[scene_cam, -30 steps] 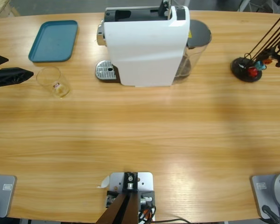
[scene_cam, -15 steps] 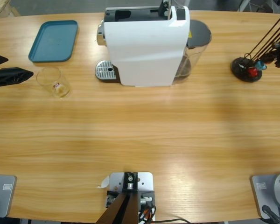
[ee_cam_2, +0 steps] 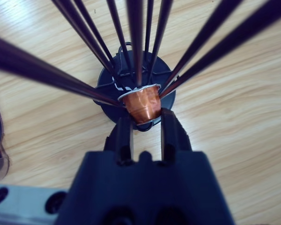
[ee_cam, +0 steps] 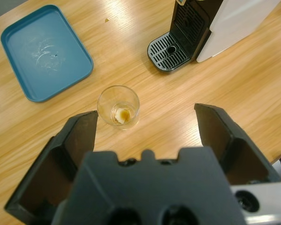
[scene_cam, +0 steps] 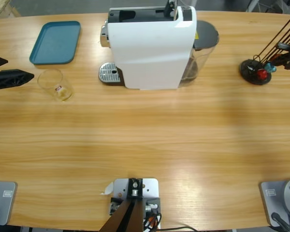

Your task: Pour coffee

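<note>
A clear glass [ee_cam: 118,106] stands on the wooden counter [scene_cam: 145,140], and at its bottom sits a tiny bit of brown coffee [ee_cam: 123,115]. From above, the glass [scene_cam: 54,84] is near the left side of the counter, just below a blue tray [scene_cam: 55,41] and to the left of the big white coffee machine [scene_cam: 150,46]. The machine has a round silver drip plate [scene_cam: 109,73] at its front left and a grey water tank [scene_cam: 203,46] on its right side. The left tool [ee_cam: 147,126] hangs above the glass with its two black jaws spread wide apart, and it is not touching the glass. In the high view it shows as black points at the left edge [scene_cam: 9,77], beside the glass. Over on the right side of the counter stands a black rack [scene_cam: 255,71] with thin dark rods going up. The right tool [ee_cam_2: 143,126] is at this rack. Its jaws are close together with a small gap, one on each side of the narrow end of an orange capsule [ee_cam_2: 141,104] that sits in the rack. I cannot tell if they squeeze the capsule or only sit next to it.
</note>
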